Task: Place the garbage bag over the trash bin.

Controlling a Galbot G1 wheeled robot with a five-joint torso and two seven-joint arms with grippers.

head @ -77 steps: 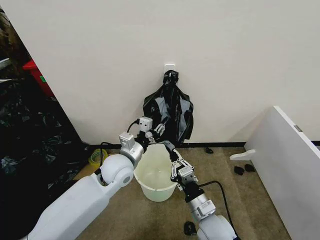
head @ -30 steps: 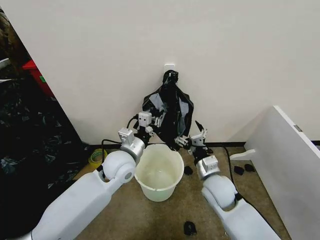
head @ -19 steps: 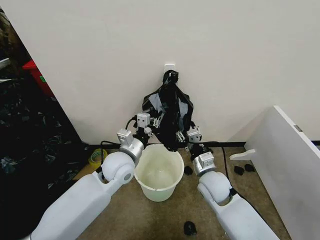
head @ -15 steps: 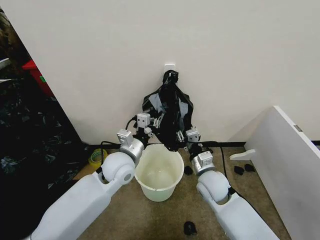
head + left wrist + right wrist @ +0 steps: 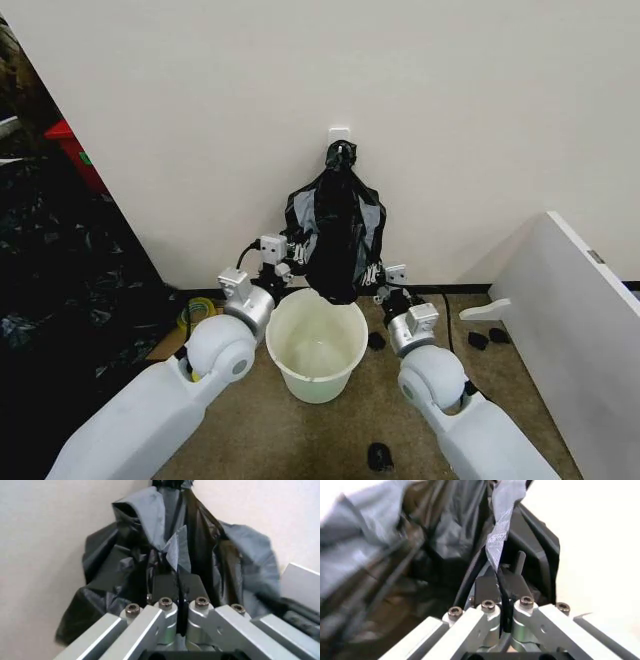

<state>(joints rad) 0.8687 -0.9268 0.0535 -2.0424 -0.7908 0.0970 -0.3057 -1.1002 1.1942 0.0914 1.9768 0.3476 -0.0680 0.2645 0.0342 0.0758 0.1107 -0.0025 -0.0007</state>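
Garbage bag (image 5: 337,232) of glossy, crinkled black plastic hung against the wall directly above the round cream-white plastic trash bin (image 5: 315,345). Left gripper (image 5: 286,256) and right gripper (image 5: 377,277) flanked the bag, each with fingers (image 5: 165,587) pinching a plastic fold.

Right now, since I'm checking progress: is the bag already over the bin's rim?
No: the bag hangs from the wall hook above the bin, whose rim is bare.

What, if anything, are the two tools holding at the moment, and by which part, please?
Both hold the garbage bag above the trash bin: the left tool and the right tool each pinch a fold of its plastic on their own sides.
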